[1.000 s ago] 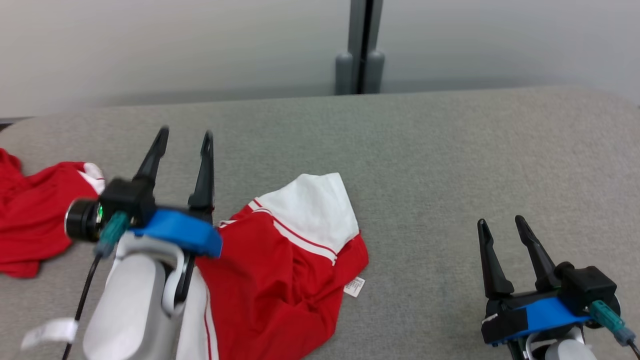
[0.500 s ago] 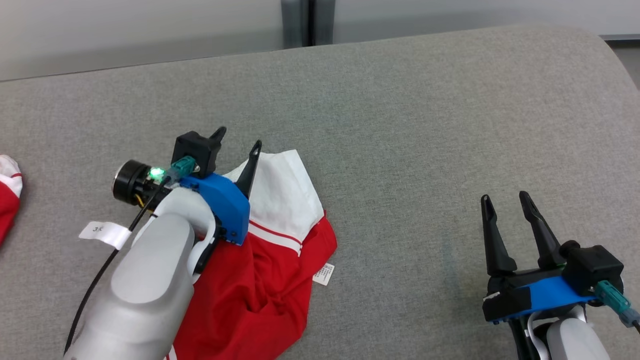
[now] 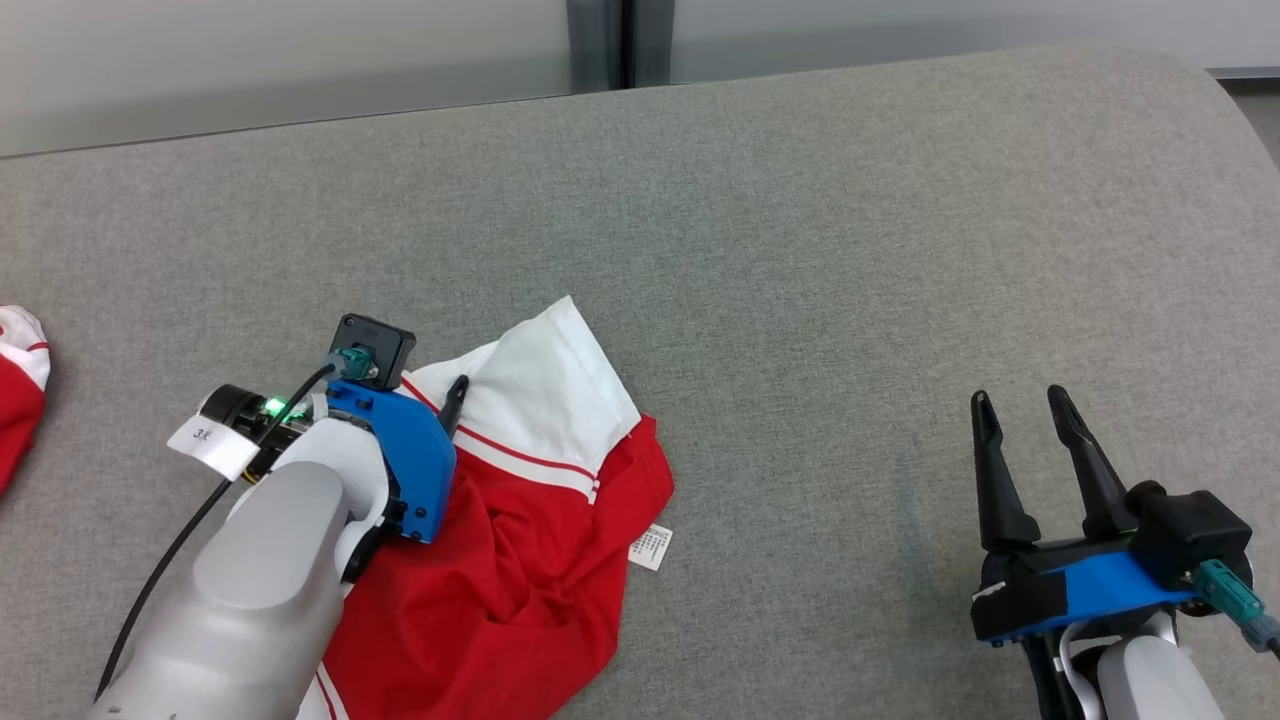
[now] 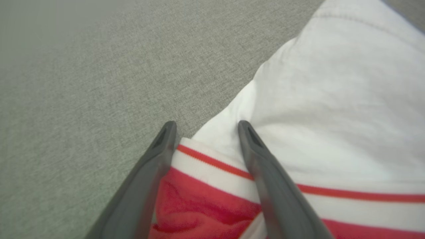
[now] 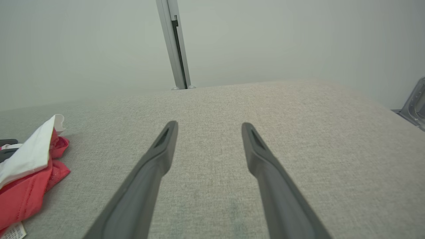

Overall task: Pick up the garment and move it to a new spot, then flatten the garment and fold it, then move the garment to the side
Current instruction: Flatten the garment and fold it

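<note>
A second red garment [image 3: 15,430] lies at the left of the desk [image 3: 850,250], and a grey post [image 3: 600,40] stands beyond it. The red-and-white garment [image 3: 540,540] lies crumpled near-left. My left hand [image 4: 206,126] is spread wide, straddling its striped white edge and gripping nothing. My right hand [image 3: 1019,397] is wide open and empty, well to the garment's right.

1. A grey woven surface [image 3: 820,260] with a rounded corner at 2 o'clock is seen across the head view.
2. A crumpled red garment [image 3: 540,560] is spread on it at 7 o'clock, with its white panel [image 3: 545,385], edged in red stripes, turned toward 12 o'clock.
3. A white label [image 3: 651,546] is laid at the garment's 3 o'clock edge.
4. A red-and-white cloth [image 3: 15,420] is cut off at 9 o'clock, well apart.
</note>
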Tool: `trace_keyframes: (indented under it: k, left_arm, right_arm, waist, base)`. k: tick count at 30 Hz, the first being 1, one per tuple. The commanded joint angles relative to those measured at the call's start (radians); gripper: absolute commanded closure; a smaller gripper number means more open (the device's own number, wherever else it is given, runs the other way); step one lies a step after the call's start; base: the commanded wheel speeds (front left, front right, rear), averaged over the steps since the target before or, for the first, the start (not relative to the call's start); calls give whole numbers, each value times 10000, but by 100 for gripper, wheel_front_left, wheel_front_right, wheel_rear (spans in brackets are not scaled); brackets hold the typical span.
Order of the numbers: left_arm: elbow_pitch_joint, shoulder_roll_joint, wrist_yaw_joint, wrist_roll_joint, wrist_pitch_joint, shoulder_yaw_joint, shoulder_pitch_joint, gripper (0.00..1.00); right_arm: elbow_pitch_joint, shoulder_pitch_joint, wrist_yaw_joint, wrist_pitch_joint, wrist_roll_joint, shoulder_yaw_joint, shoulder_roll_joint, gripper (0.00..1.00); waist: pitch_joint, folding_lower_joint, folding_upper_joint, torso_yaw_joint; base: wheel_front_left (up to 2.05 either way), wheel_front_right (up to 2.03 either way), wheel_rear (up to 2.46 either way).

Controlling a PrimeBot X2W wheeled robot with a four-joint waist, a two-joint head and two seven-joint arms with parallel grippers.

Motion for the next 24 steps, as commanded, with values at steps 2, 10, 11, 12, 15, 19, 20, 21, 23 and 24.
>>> trace_keyframes:
  k: [2, 10, 11, 12, 15, 19, 20, 21, 23, 24]
  left_arm:
    - [309, 103, -9, -117, 215, -199, -44, 0]
    - [822, -106, -10, -723, 1284, -766, 104, 94]
    - [830, -109, -10, -771, 1376, -841, 107, 94]
    - [801, -73, -10, -807, 1367, -894, 69, 100]
    - [720, -11, -6, -940, 1310, -1063, -41, 100]
    - [505, -4, -6, -1131, 917, -1137, -296, 100]
    - [465, 7, -6, -1140, 765, -1134, -384, 100]
    - [404, 15, -6, -1134, 540, -1148, -496, 100]
    - [347, 21, -6, -1165, 308, -1085, -610, 100]
    - [275, -2, -6, -1205, 82, -1040, -677, 100]
  right_arm:
    - [51, -126, 5, -53, -27, 19, -10, 0]
    - [173, -24, 5, -56, -58, 40, -10, 0]
    - [181, -12, 5, -56, -68, 34, -10, 0]
    - [199, -1, 5, -56, -80, 34, -10, 0]
    - [242, 13, 5, -49, -93, 57, -10, 0]
    - [302, 62, 5, -48, -96, 85, -11, 0]
    - [320, 83, 5, -48, -93, 92, -10, 0]
    - [351, 102, 5, -49, -96, 78, -11, 0]
    - [359, 106, 5, -49, -90, 74, -10, 0]
    - [366, 131, 5, -50, -84, 54, -11, 0]
  waist:
    - [-35, 0, 0, 12]
    - [-195, 0, 0, 2]
    - [-232, 0, 0, 4]
    - [-276, 0, 0, 5]
    - [-434, 0, 0, 18]
    - [-680, 0, 0, 44]
    - [-753, 0, 0, 50]
    - [-833, 0, 0, 62]
    - [-899, 0, 0, 70]
    - [-996, 0, 0, 89]
  base:
    - [0, 0, 0]
    - [0, 0, 0]
    - [0, 0, 0]
    - [0, 0, 0]
    - [0, 0, 0]
    - [0, 0, 0]
    - [0, 0, 0]
    - [0, 0, 0]
    - [0, 0, 0]
    - [0, 0, 0]
